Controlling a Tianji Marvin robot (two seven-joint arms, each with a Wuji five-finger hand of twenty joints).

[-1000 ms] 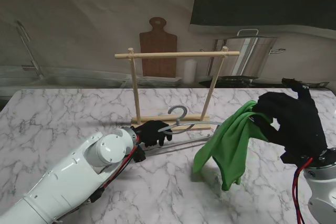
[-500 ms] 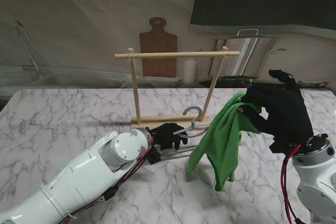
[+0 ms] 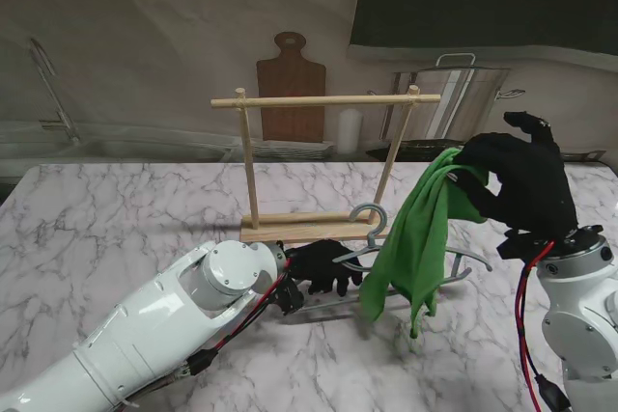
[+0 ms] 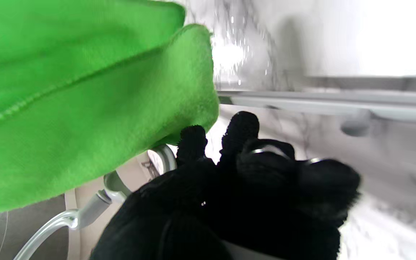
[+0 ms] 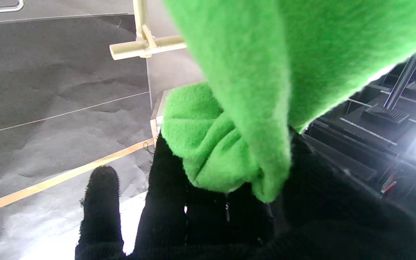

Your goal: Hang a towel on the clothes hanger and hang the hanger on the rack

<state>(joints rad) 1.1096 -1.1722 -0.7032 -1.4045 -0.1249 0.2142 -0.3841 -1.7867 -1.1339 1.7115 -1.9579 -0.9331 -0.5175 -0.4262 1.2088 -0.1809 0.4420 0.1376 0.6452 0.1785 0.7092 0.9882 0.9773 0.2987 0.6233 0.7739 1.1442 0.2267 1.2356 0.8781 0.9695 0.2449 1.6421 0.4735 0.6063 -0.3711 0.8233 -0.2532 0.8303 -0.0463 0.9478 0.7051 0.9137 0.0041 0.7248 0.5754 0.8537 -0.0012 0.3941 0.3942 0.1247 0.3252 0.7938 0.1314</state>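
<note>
The black knit-gloved right hand (image 3: 517, 190) pinches a fuzzy green towel (image 3: 417, 238) by its bunched top edge; the cloth hangs in soft folds at about 4 o'clock from the wooden rack (image 3: 323, 166). The gloved left hand (image 3: 323, 265) grips a slim, curved grey hanger (image 3: 372, 224) near its rounded hook, just nearer to me than the rack's flat base, on the veined marble table (image 3: 116, 229).

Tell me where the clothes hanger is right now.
In the stand view the clothes hanger sits just right of centre, gripped by the left robot hand, nearer to me than the wooden rack, with the green towel hanging across its right side.
</note>
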